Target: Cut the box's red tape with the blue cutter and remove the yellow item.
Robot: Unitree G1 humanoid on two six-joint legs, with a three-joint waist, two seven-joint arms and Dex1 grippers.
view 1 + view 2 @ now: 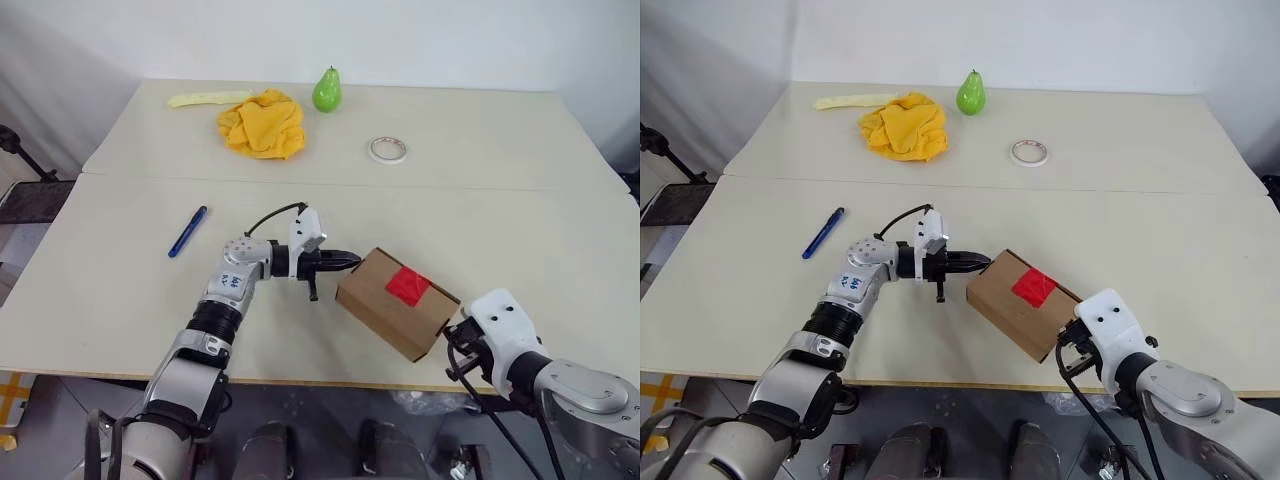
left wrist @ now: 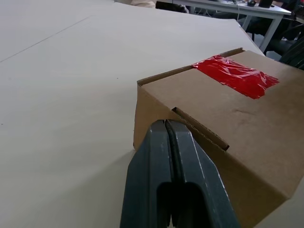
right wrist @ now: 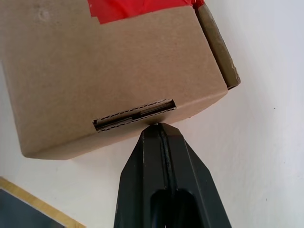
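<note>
The brown cardboard box (image 1: 385, 305) lies slanted near the table's front edge, with the red tape (image 1: 407, 286) patch on its top face. My left gripper (image 1: 350, 262) is shut and empty, and its tips (image 2: 165, 124) are right at the box's left end wall. At the opposite end, my right gripper (image 3: 160, 127) is also shut and empty, with its tip against the flap slot. The blue cutter (image 1: 187, 231) lies loose on the table, well to the left of the left arm. The yellow item is hidden.
At the back of the table are a yellow-orange cloth heap (image 1: 262, 123), a pale yellow strip (image 1: 208, 98), a green pear (image 1: 327, 90) and a white tape roll (image 1: 388, 150). The box's near corner sits close to the table's front edge (image 1: 330, 378).
</note>
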